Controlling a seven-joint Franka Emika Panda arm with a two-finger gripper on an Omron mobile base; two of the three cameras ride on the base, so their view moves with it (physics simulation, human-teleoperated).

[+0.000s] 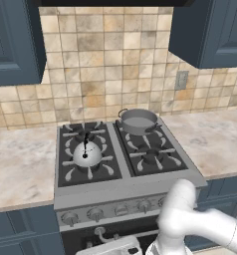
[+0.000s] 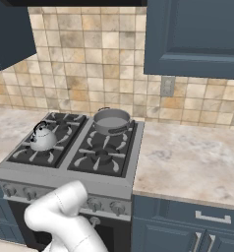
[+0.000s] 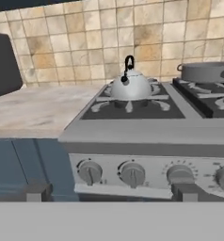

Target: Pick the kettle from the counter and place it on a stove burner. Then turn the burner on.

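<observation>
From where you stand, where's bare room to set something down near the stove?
Bare counter runs right of the stove, and more counter lies left of it. On the stove, the front-right burner is bare. The kettle sits mid-left and the pot fills the rear-right.

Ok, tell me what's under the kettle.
The kettle sits on the front-left stove burner; its light grey grate prongs stick out all round. The burner's centre is covered by the kettle, so any flame cannot be seen.
</observation>
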